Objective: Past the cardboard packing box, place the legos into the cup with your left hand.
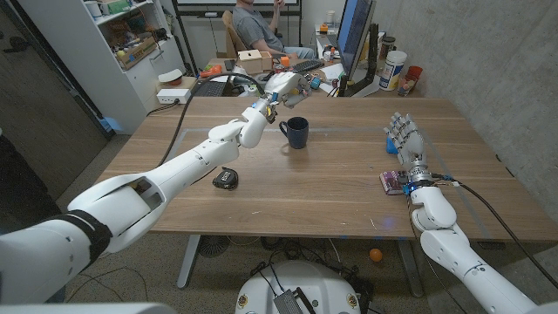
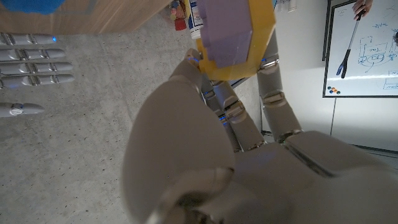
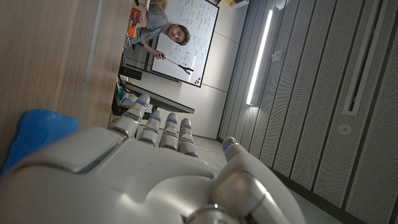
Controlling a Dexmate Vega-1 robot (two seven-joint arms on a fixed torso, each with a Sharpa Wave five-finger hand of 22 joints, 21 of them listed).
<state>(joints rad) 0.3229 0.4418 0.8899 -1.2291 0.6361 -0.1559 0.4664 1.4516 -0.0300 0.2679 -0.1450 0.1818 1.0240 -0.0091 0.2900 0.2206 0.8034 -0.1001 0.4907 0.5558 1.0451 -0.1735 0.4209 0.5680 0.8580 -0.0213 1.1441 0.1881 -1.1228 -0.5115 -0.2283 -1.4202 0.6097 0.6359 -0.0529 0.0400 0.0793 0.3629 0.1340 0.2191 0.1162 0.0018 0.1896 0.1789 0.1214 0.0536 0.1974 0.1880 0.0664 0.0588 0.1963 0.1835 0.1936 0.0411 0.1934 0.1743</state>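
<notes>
Wooden table (image 1: 331, 174) — dark cup (image 1: 296, 133); concrete wall (image 1: 488, 44) behind.

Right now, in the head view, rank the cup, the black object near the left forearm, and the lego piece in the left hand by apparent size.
1. Cup, largest.
2. Black object, somewhat smaller, though it lies nearer the camera.
3. Lego piece, smallest; partly hidden by the left hand.

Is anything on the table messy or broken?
Nothing looks spilled or broken. The dark blue mug stands upright on the wooden table, and the left hand holds purple and yellow lego bricks above it.
</notes>
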